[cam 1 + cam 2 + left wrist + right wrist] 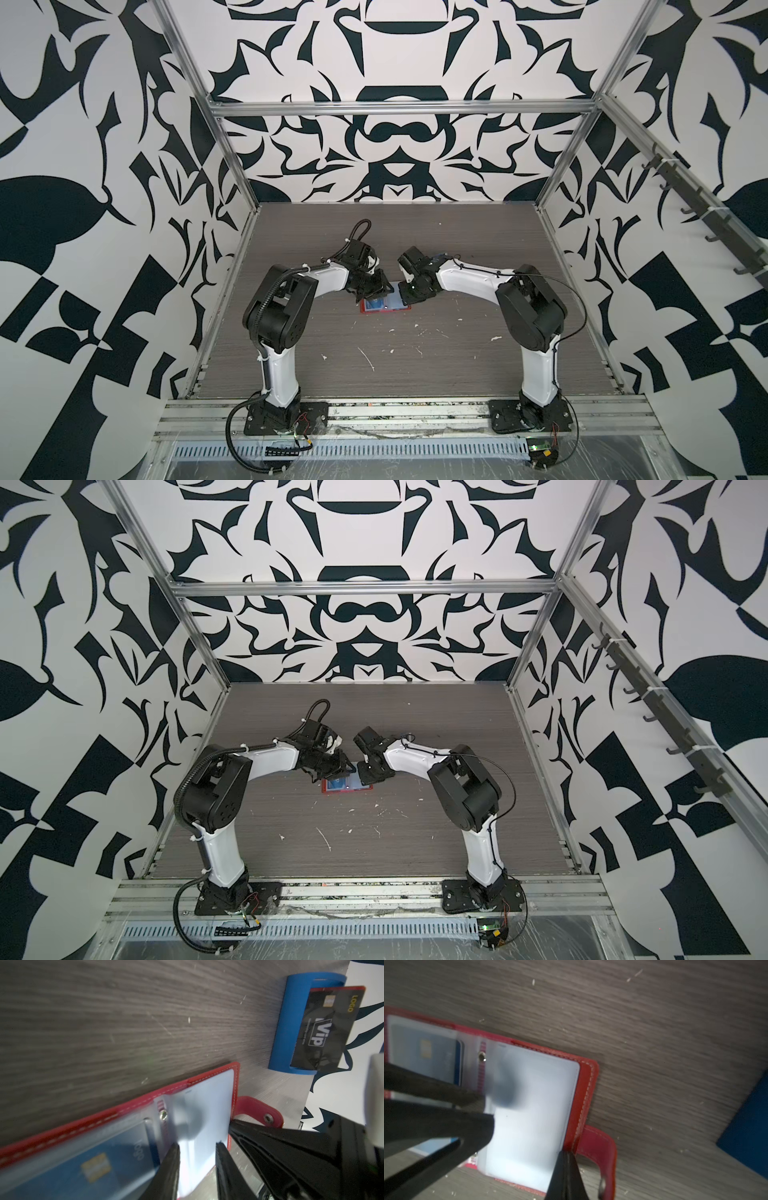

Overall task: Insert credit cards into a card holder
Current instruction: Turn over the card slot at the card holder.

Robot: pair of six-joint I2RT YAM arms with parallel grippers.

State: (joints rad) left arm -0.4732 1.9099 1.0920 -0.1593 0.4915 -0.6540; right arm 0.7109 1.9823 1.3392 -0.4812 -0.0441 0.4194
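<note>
The red card holder (384, 308) (347, 788) lies open on the table between my arms. Its pale sleeve on the snap-tab side is empty. A blue card (83, 1167) sits in the other sleeve. My left gripper (197, 1145) (374, 291) hovers low over the empty sleeve near the spine, jaws partly apart, nothing clamped between them. My right gripper (566, 1154) (405, 293) is shut, its tip resting on the holder's outer edge beside the snap tab (600, 1147).
A small blue stand (291, 1022) (749, 1136) stands past the holder's tab side. It carries a black VIP card (328, 1028) with a red card's edge (340, 988) behind it. White flecks dot the wood-grain tabletop (374, 365). Patterned walls enclose the table.
</note>
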